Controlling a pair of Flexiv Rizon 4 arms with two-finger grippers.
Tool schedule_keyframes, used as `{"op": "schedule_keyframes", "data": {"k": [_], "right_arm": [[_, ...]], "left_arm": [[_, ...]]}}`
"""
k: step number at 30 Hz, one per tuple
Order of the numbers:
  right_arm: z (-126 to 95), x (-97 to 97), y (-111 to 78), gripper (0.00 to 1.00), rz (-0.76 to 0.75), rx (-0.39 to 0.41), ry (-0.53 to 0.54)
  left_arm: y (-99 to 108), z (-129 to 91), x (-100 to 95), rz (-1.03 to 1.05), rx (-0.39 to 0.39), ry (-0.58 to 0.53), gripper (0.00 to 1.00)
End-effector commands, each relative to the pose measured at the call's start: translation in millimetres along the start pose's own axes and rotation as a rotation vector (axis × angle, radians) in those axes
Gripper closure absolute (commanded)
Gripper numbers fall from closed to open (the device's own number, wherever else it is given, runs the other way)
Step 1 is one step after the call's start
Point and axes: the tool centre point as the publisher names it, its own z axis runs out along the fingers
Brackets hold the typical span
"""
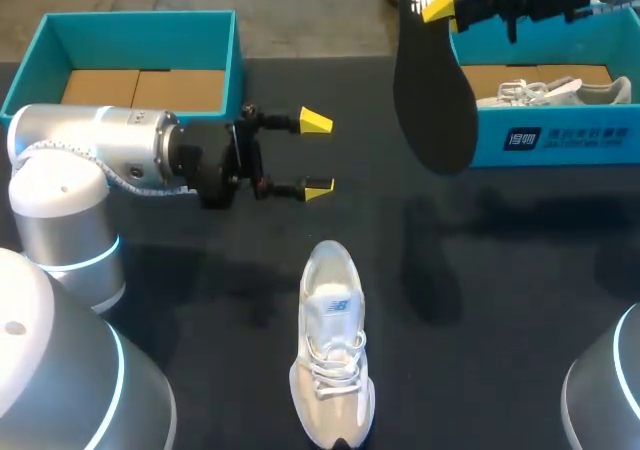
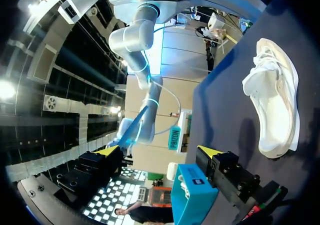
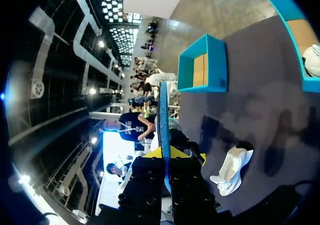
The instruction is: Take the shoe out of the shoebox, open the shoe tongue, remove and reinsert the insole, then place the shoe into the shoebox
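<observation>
Right pincer [image 1: 437, 5] grips one end of the dark insole [image 1: 432, 100], which dangles high over the counter [image 1: 520, 270] by the right shoebox [image 1: 560, 140]; my left pincer [image 1: 317, 153] hovers open, apart from the white shoe [image 1: 331, 345] lying loose on the counter. Held by so little, as far as I can tell, the insole could swing or slip coming down. With nothing bracing the shoe, pushing in may shove it away or buckle the insole.

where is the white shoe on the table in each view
Head view: the white shoe lies mid-table, nearer the robot than the left pincer.
Left wrist view: white shoe ahead of that pincer, off to one side.
Right wrist view: white shoe lies on the table beside the right pincer.
Shared landmark: the labelled teal shoebox.
</observation>
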Motion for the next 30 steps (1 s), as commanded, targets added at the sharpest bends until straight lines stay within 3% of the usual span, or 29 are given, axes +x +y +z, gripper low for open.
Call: {"op": "schedule_keyframes", "data": {"k": [1, 6, 10, 18, 30], "right_arm": [[-0.2, -0.6, -4.7, 1.00, 0.000, -0.016, 0.001], [-0.2, -0.6, -4.7, 1.00, 0.000, -0.016, 0.001], [19.3, -6.5, -3.2, 1.00, 0.025, 0.041, 0.030], [39.0, -26.2, -0.8, 1.00, 0.066, 0.038, 0.091], [45.3, -35.2, 1.1, 1.00, 0.097, 0.042, 0.091]], "left_arm": [[-0.3, 1.1, 0.8, 0.001, -0.002, -0.002, 0.00], [-0.3, 1.1, 0.8, 0.001, -0.002, -0.002, 0.00], [-0.3, 1.1, 0.8, 0.001, -0.002, -0.002, 0.00], [-1.0, 4.8, -2.7, 0.060, -0.018, -0.006, 0.00], [-2.0, 5.0, -9.8, 0.133, -0.059, -0.012, 0.00]]}}
